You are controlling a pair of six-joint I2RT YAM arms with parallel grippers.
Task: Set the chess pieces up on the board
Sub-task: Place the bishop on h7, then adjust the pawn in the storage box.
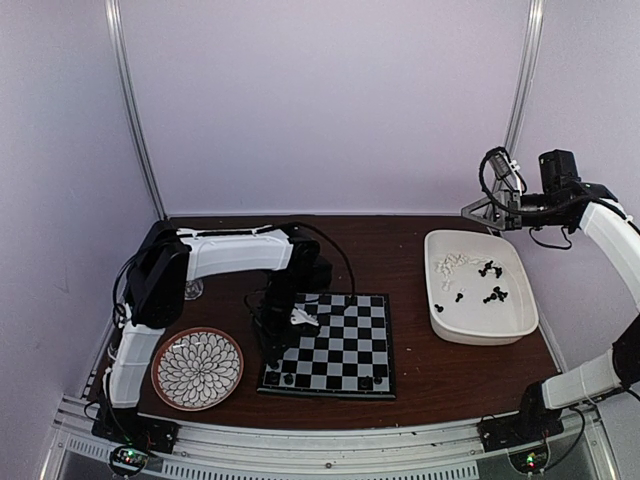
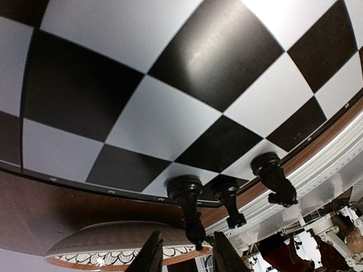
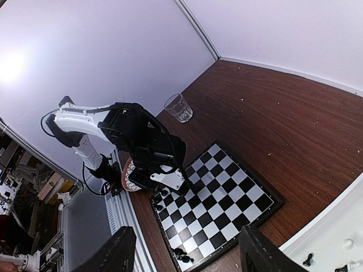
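Pieces were stood along the board's near edge, likely as back rank; left gripper was parted near one, right gripper parted, empty.

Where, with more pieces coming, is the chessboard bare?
On the black-and-grey checkered chessboard, the middle and far rows right of the left tool are bare. Crowded: its near row, holding small black chess pieces, and its left edge under that tool.
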